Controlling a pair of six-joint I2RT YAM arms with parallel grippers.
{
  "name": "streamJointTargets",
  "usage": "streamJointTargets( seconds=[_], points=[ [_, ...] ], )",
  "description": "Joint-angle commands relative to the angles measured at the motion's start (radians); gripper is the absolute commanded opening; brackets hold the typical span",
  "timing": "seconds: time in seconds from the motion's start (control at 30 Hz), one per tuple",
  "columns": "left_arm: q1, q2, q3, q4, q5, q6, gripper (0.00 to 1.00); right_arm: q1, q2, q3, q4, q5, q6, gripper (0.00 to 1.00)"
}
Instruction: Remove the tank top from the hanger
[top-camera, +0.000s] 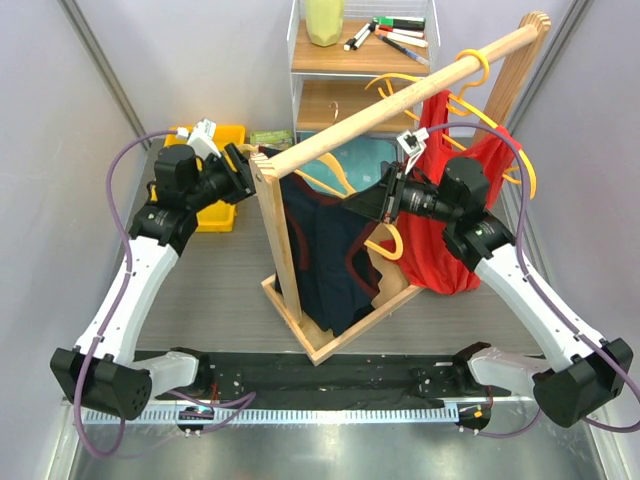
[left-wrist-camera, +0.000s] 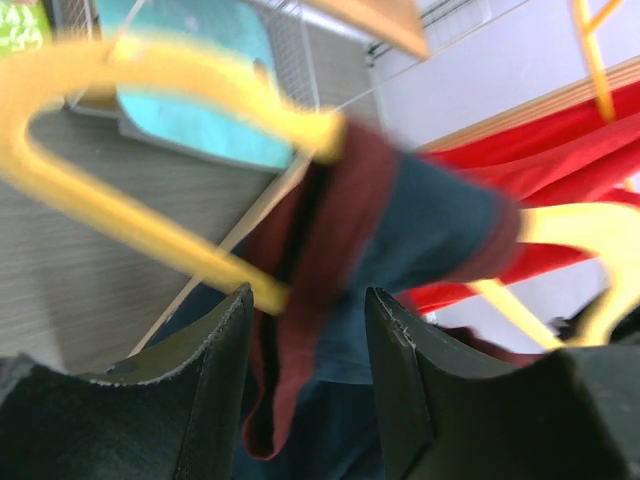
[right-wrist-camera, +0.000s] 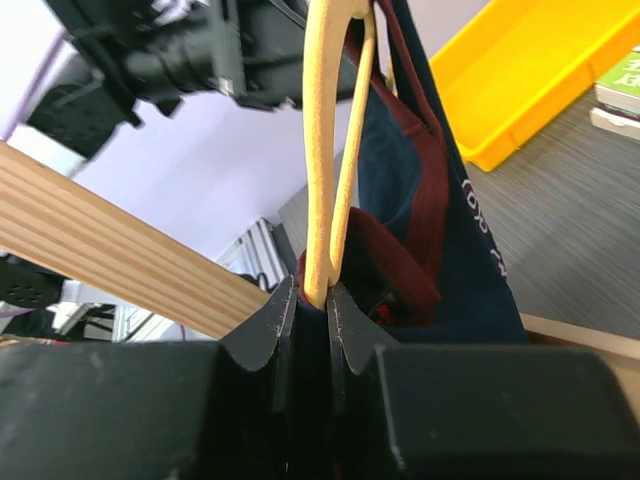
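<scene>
Wooden rack (top-camera: 400, 95) up front, navy tank top (top-camera: 320, 250) hanging inside its frame on yellow hanger (right-wrist-camera: 320, 150), right gripper (right-wrist-camera: 312, 300) clenched on hanger, left gripper (left-wrist-camera: 310, 295) jaws parted astride maroon-trimmed strap.

Yellow bin (top-camera: 220, 216), markers (top-camera: 393, 34), red garment (top-camera: 452, 255)

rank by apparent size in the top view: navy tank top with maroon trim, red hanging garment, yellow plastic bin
1-2. navy tank top, red hanging garment: look alike, both partly hidden, unranked
3. yellow plastic bin
</scene>
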Motion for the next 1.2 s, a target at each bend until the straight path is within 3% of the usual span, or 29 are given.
streamJointTargets(
  seconds=[0.0, 0.3, 0.5, 0.63, 0.77, 0.97, 1.17],
  points=[
    [0.004, -0.034, -0.033, 0.086, 0.002, 0.033, 0.49, 0.006, 0.000, 0.033, 0.213, -0.036, 0.070, 0.01],
    [0.004, -0.015, -0.073, 0.161, 0.032, 0.009, 0.50, 0.032, 0.031, 0.048, 0.158, -0.040, 0.034, 0.01],
    [0.005, -0.028, -0.088, 0.178, 0.055, -0.022, 0.44, 0.043, 0.023, 0.046, 0.078, 0.012, -0.025, 0.01],
    [0.004, -0.092, -0.114, 0.130, 0.043, -0.026, 0.56, 0.044, 0.015, 0.040, 0.055, 0.034, -0.047, 0.01],
    [0.005, -0.179, -0.154, 0.130, 0.020, -0.022, 0.59, 0.049, 0.012, 0.033, 0.063, 0.032, -0.042, 0.01],
    [0.004, -0.118, -0.029, 0.052, 0.009, 0.047, 0.59, 0.063, -0.008, 0.026, 0.063, 0.031, -0.044, 0.01],
    [0.007, -0.038, 0.039, -0.028, 0.051, 0.093, 0.50, 0.064, -0.015, 0.026, 0.060, 0.015, -0.042, 0.01]
  ],
)
